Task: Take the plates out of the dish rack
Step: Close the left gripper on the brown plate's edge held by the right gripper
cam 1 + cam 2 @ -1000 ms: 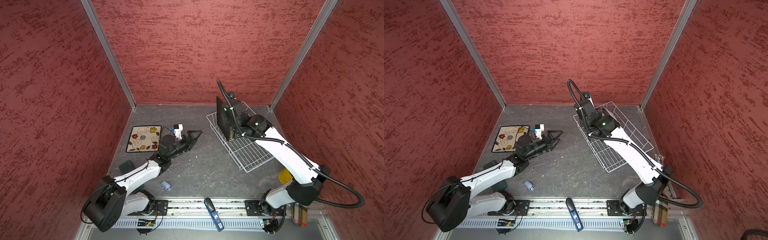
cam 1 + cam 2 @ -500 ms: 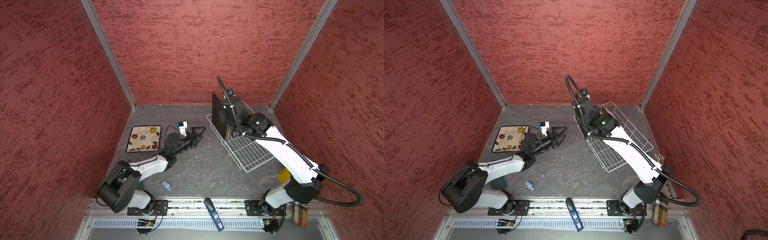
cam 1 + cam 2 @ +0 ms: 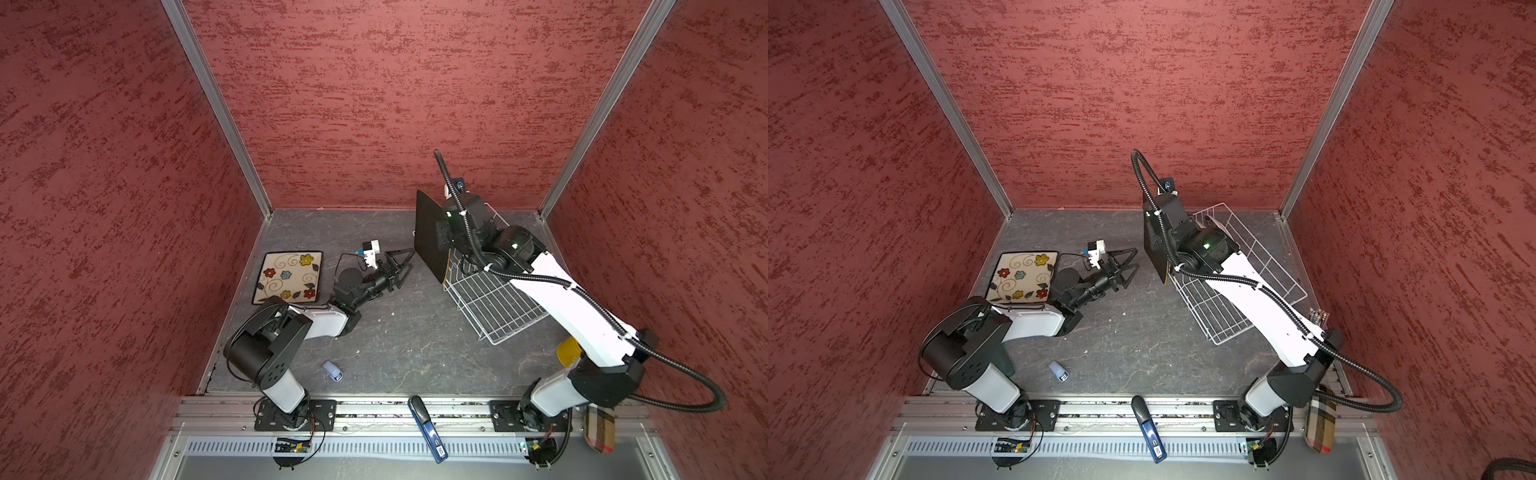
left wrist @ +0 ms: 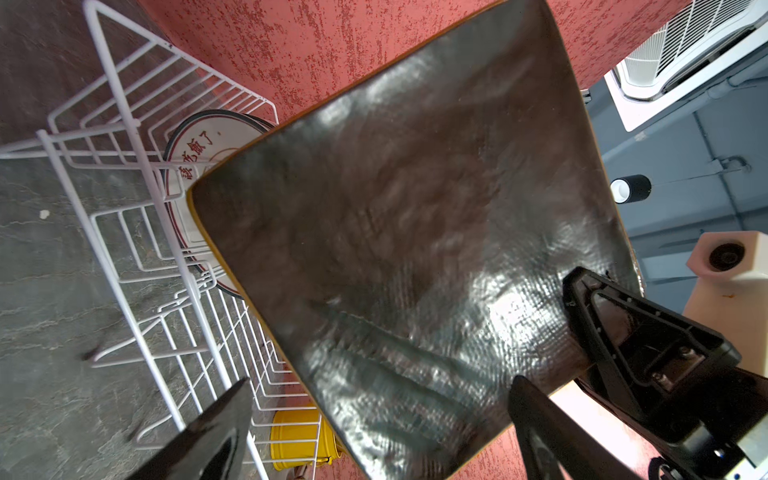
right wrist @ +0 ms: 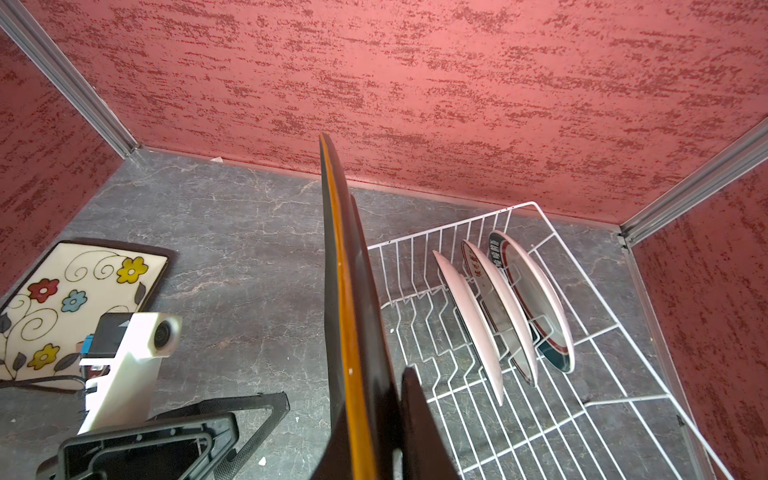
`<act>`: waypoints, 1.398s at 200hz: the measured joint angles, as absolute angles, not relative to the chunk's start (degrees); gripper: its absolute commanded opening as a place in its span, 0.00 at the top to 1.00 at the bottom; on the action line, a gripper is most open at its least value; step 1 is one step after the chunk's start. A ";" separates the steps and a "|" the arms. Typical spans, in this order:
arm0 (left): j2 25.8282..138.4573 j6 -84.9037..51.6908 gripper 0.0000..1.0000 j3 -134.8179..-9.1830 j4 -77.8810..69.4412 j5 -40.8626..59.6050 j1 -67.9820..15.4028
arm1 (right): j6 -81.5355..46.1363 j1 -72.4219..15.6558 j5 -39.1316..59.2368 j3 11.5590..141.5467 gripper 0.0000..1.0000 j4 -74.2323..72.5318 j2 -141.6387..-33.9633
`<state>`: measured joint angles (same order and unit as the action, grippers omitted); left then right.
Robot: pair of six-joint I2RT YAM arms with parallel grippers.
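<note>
Overall, mottled red walls (image 3: 374, 104) enclose the grey tabletop (image 3: 395, 332) and dish rack (image 3: 494, 303).

Up close, dark brown plate (image 4: 395, 257) — dish rack (image 4: 139, 123), round plate (image 4: 199, 141) behind.

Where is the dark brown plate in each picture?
Top view: the dark brown plate stands on edge, right of the middle, at the rack's far end.
Top view: same spot, partly behind the arm.
Left wrist view: its shiny face fills most of the picture.
Right wrist view: edge-on, a thin strip down the middle.
Shared landmark: the white dish rack.
</note>
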<state>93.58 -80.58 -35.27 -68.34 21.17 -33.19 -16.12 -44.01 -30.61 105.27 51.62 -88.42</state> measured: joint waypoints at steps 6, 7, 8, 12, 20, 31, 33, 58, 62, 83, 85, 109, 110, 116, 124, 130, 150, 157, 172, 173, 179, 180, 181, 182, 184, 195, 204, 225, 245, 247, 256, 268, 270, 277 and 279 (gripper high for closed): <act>93.69 -80.68 0.04 -35.27 -68.69 21.17 -33.21 | -16.16 -44.05 -30.57 105.27 1.00 51.59 -88.42; 93.71 -80.73 0.04 -35.27 -68.79 21.17 -33.21 | -16.16 -44.05 -30.57 105.27 1.00 51.59 -88.42; 93.71 -80.77 0.04 -35.27 -68.84 21.15 -33.23 | -16.16 -44.05 -30.57 105.27 1.00 51.59 -88.42; 93.78 -80.82 0.04 -35.27 -69.10 21.15 -33.26 | -16.16 -44.05 -30.50 105.27 1.00 51.59 -88.42; 93.95 -81.10 0.04 -35.27 -69.71 21.15 -33.36 | -16.21 -44.10 -30.39 105.27 1.00 51.51 -88.42; 94.41 -81.25 0.04 -35.46 -70.52 21.15 -33.61 | -16.25 -44.12 -30.24 105.27 1.00 51.24 -88.42; 94.50 -81.28 0.04 -35.48 -70.61 21.12 -33.65 | -16.25 -44.14 -30.24 105.27 1.00 51.20 -88.42; 95.90 -81.60 0.04 -35.75 -71.33 20.99 -34.26 | -16.25 -44.34 -30.17 105.32 1.00 50.41 -88.42; 96.14 -81.60 0.04 -35.75 -71.46 20.93 -34.35 | -16.25 -44.38 -30.17 105.38 1.00 50.39 -88.47; 97.56 -81.87 0.04 -35.77 -72.12 20.69 -34.70 | -16.25 -44.58 -30.13 106.02 1.00 50.37 -88.79; 97.69 -81.91 0.04 -35.75 -72.18 20.67 -34.72 | -16.25 -44.58 -30.11 106.10 1.00 50.37 -88.86; 99.42 -82.81 0.04 -36.03 -74.81 20.49 -34.85 | -16.29 -44.69 -30.00 106.34 1.00 50.24 -88.97; 99.48 -82.87 0.04 -36.05 -74.87 20.47 -34.85 | -16.29 -44.69 -30.00 106.34 1.00 50.24 -88.97; 99.98 -83.15 0.04 -36.32 -75.53 20.47 -34.85 | -16.29 -44.69 -30.02 106.37 1.00 50.24 -88.97; 100.62 -83.68 0.04 -36.73 -76.29 20.47 -34.85 | -16.29 -44.71 -30.02 106.37 1.00 50.24 -88.97; 100.92 -83.83 0.04 -37.01 -76.66 20.43 -34.85 | -16.32 -44.73 -30.02 106.34 1.00 50.22 -88.97; 101.14 -84.20 0.04 -38.00 -77.54 20.12 -35.24 | -16.53 -44.75 -30.00 106.34 1.00 49.98 -88.95; 101.14 -84.18 0.04 -38.44 -77.73 19.94 -35.46 | -16.71 -44.75 -29.93 106.34 1.00 49.80 -88.92; 101.16 -84.20 0.04 -39.05 -77.80 19.51 -35.94 | -17.06 -44.75 -29.91 106.34 1.00 49.01 -88.71; 101.16 -84.20 0.04 -39.07 -77.80 19.49 -35.94 | -17.08 -44.75 -29.91 106.34 1.00 48.95 -88.71; 101.16 -84.18 0.04 -39.33 -78.04 19.38 -36.12 | -17.28 -44.75 -29.71 106.32 1.00 48.71 -88.55; 101.16 -84.18 0.04 -39.35 -78.06 19.38 -36.14 | -17.32 -44.75 -29.71 106.30 1.00 48.69 -88.53; 101.16 -84.18 0.04 -39.42 -78.08 19.35 -36.16 | -17.34 -44.75 -29.69 106.30 1.00 48.66 -88.51; 101.16 -84.18 0.04 -39.46 -78.11 19.35 -36.18 | -17.37 -44.75 -29.65 106.30 1.00 48.62 -88.49; 101.16 -84.20 0.04 -39.55 -78.15 19.33 -36.25 | -17.39 -44.75 -29.63 106.28 1.00 48.58 -88.44; 101.16 -84.18 0.04 -40.03 -78.43 19.20 -36.45 | -17.69 -44.80 -29.47 106.19 1.00 48.23 -88.05; 101.14 -84.18 0.05 -40.29 -78.63 19.14 -36.51 | -17.85 -44.82 -29.43 106.17 1.00 48.10 -87.74; 101.01 -83.83 0.07 -40.29 -78.89 18.76 -36.62 | -18.31 -44.82 -29.43 105.21 1.00 47.46 -86.52; 99.90 -83.15 0.08 -39.77 -78.74 17.78 -36.62 | -19.42 -44.84 -29.36 102.89 1.00 46.74 -84.23; 99.77 -83.07 0.09 -39.72 -78.74 17.72 -36.64 | -19.57 -44.84 -29.34 102.50 1.00 46.48 -83.90; 99.09 -82.65 0.11 -39.42 -78.61 17.45 -36.67 | -20.23 -44.84 -29.19 100.55 1.00 45.28 -82.19; 98.10 -82.13 0.13 -39.13 -78.35 17.32 -36.73 | -21.34 -44.84 -28.95 97.80 1.00 43.70 -79.68; 98.00 -82.08 0.13 -39.11 -78.35 17.28 -36.73 | -21.54 -44.84 -28.88 97.32 1.00 43.46 -79.22; 97.36 -81.71 0.14 -39.11 -78.17 17.19 -36.77 | -22.22 -44.84 -28.69 95.74 1.00 42.46 -77.69; 97.25 -81.67 0.14 -39.11 -78.13 17.15 -36.77 | -22.44 -44.84 -28.69 95.29 1.00 42.15 -77.28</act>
